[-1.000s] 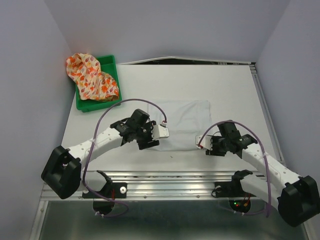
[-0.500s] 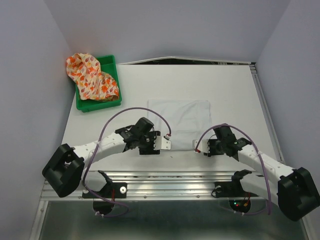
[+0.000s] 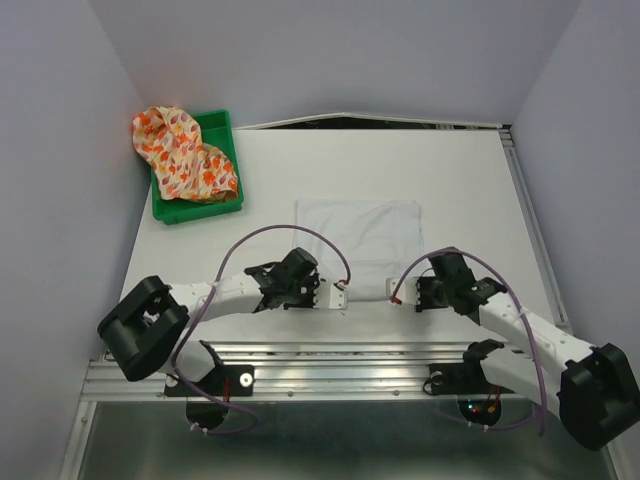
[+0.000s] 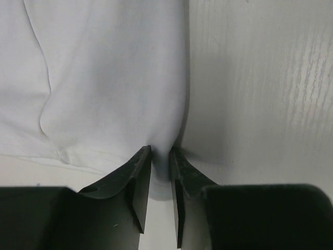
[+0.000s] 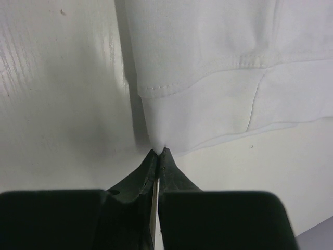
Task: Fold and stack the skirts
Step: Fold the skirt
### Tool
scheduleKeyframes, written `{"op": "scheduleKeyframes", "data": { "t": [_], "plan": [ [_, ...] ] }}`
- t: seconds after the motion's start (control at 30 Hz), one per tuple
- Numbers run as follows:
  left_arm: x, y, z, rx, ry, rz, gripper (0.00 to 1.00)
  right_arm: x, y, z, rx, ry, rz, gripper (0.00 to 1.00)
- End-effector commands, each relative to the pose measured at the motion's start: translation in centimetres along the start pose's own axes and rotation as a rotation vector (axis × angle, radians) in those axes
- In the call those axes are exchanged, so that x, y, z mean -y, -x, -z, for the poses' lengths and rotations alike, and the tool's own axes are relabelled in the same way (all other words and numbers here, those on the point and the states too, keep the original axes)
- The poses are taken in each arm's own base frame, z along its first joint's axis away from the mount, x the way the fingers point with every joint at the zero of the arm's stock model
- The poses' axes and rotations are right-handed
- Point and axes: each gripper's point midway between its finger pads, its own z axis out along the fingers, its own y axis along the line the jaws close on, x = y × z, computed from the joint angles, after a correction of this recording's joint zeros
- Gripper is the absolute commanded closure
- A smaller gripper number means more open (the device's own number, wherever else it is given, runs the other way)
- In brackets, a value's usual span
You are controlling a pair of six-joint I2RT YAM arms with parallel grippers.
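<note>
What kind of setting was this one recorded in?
Most likely a lab robot cell: plain walls enclose a white table, the left arm and right arm sit on a metal rail, and the props are a white skirt and a printed skirt in a green tray.

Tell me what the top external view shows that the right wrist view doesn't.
Only the top view: the floral skirt heaped in the green tray, the left arm, and the white skirt's full outline. Only the right wrist view: the stitched hem and the right fingers pinched shut on a corner. Both: the white skirt on the table.
</note>
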Motion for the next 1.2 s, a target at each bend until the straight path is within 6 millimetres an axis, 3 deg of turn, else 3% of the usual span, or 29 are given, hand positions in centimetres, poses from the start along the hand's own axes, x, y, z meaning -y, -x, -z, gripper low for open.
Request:
{"op": "scheduleKeyframes", "data": {
  "t": [0.0, 0.07, 0.13, 0.17, 0.33, 0.57, 0.67, 0.8, 0.93, 1.07, 1.17],
  "plan": [
    [1.3, -1.4, 0.7, -0.035, -0.012, 0.0, 0.73, 0.1, 0.2, 0.6, 0.001, -0.009, 0.013, 0.99],
    [1.3, -1.3, 1.3, -0.027, -0.011, -0.011, 0.81, 0.1, 0.4, 0.9, 0.004, -0.008, 0.007, 0.99],
    [1.7, -1.1, 2.0, -0.015, -0.031, -0.014, 0.97, 0.3, 0.6, 1.1, 0.006, -0.005, -0.004, 0.99],
    [1.4, -0.4, 2.8, 0.014, -0.017, -0.013, 1.0, 0.7, 0.9, 1.4, 0.01, -0.01, -0.02, 0.99],
    [1.1, 2.7, 7.2, 0.14, -0.015, 0.006, 1.0, 2.1, 2.3, 3.2, 0.029, -0.005, -0.082, 0.99],
    [1.0, 4.3, 11.7, 0.199, 0.001, 0.059, 1.0, 1.7, 4.6, 8.1, 0.073, 0.059, -0.158, 0.99],
    [-0.6, 5.7, 13.5, 0.243, 0.063, 0.142, 1.0, 2.6, 5.6, 9.7, 0.088, 0.052, -0.179, 0.99],
    [-2.4, 5.6, 13.3, 0.233, 0.104, 0.194, 1.0, 4.2, 5.8, 9.4, 0.067, 0.044, -0.195, 0.99],
    [-4.4, 3.7, 12.1, 0.174, 0.125, 0.268, 1.0, 7.0, 5.5, 7.6, 0.002, 0.035, -0.188, 0.99],
    [-8.4, 1.5, 12.3, 0.156, 0.185, 0.377, 1.0, 9.4, 5.6, 6.9, -0.037, 0.025, -0.147, 0.99],
    [-10.3, 1.7, 12.3, 0.161, 0.204, 0.373, 1.0, 10.5, 5.8, 6.6, -0.043, 0.02, -0.132, 0.99]
  ]
}}
